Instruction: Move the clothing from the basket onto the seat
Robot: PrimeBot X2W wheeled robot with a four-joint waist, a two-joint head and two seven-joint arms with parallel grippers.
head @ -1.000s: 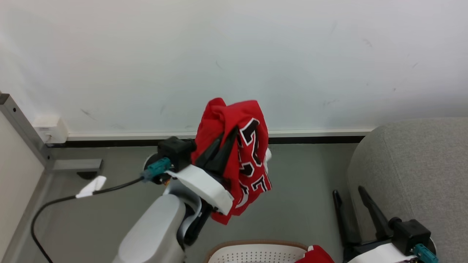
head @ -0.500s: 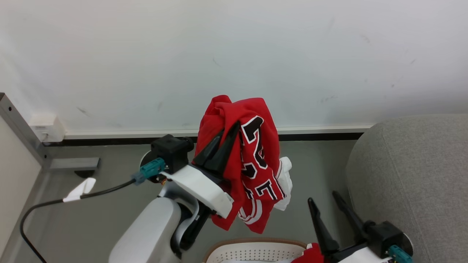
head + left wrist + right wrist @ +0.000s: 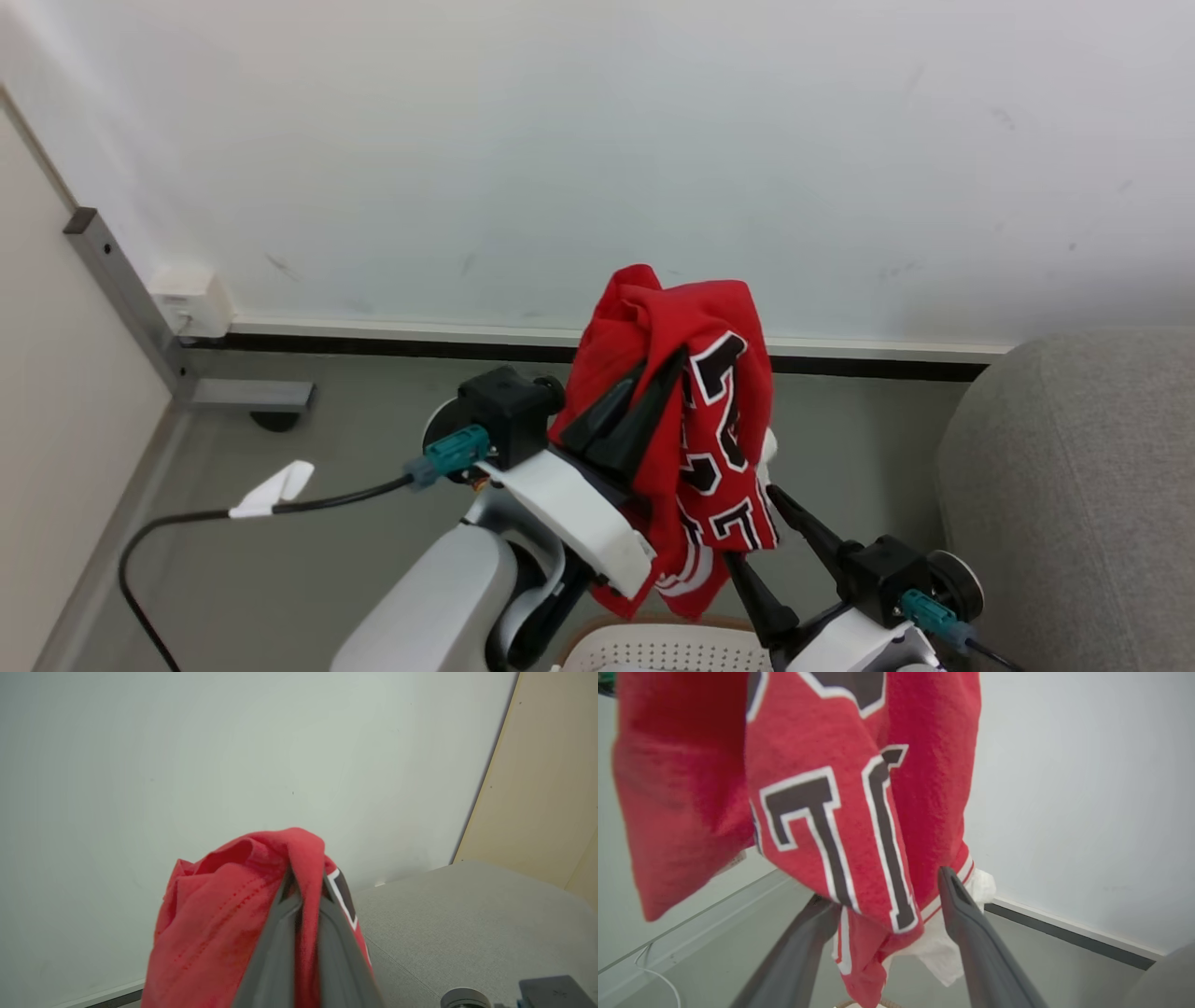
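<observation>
A: Since the earlier frame the right gripper point(image 3: 749, 523) has come in from beside the seat point(image 3: 1074, 485) to the lower edge of the jersey point(image 3: 653, 317). The head camera swung too, so the shift of wall and seat is not logged as a move.

B: Its state?

A: Fingers spread wide, pointing roughly level. In the right wrist view the jersey's lowest fold hangs into the gap between them and covers one fingertip. Whether it touches either finger I cannot tell.

B: What else is near?

A: The basket point(image 3: 644, 653), cut off by the bottom edge of the head view. A strip of perforated white wall and tan rim shows below the hanging jersey. What lies inside is out of frame.

B: Left side?

A: The left gripper point(image 3: 663, 362) is raised above the basket, fingers pressed together on a bunched fold of the red cloth. The jersey drapes over both fingertips and hangs down, clear of the basket rim and apart from the seat.

B: Can you read the print?

A: Only in part. The black, white-edged characters are folded over. A bit of white cloth point(image 3: 931, 952) sticks out behind the hem; whether it is tag or lining I cannot tell.

B: Farther back?

A: The grey seat stands at the right, cropped by the frame. Behind it are the grey floor point(image 3: 840, 420) and then the white wall point(image 3: 560, 140).
</observation>
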